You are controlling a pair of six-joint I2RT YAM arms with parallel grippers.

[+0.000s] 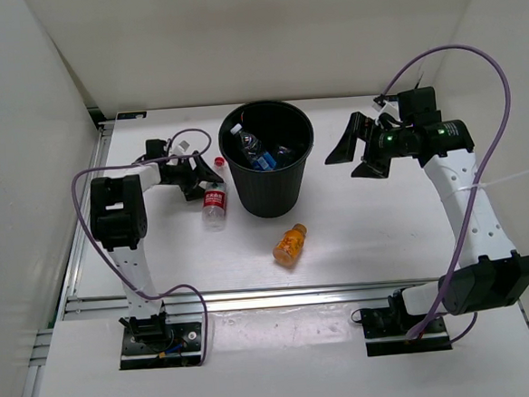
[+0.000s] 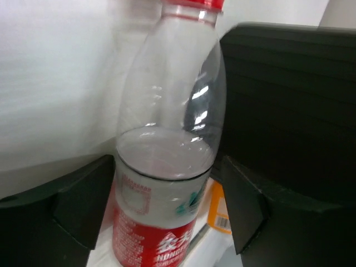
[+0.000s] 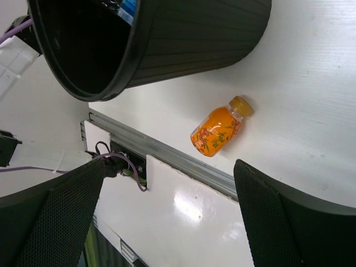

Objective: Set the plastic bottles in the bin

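Observation:
The black bin (image 1: 287, 192) stands at the table's middle back; it also shows in the left wrist view (image 2: 289, 111) and the right wrist view (image 3: 189, 39). Inside it lie a blue-labelled bottle (image 1: 264, 160) and a clear bottle (image 1: 247, 143). The red-labelled bottle (image 1: 214, 202) lies on the table just left of the bin. My left gripper (image 1: 199, 178) is open and straddles it, a finger on each side of its body (image 2: 161, 167). The orange bottle (image 1: 290, 244) lies in front of the bin (image 3: 218, 129). My right gripper (image 1: 357, 153) is open and empty, raised to the right of the bin.
A metal rail (image 1: 280, 295) runs along the table's near edge. White walls enclose the table on the left, back and right. A purple cable (image 1: 135, 167) loops over the left arm, another (image 1: 498, 100) over the right arm.

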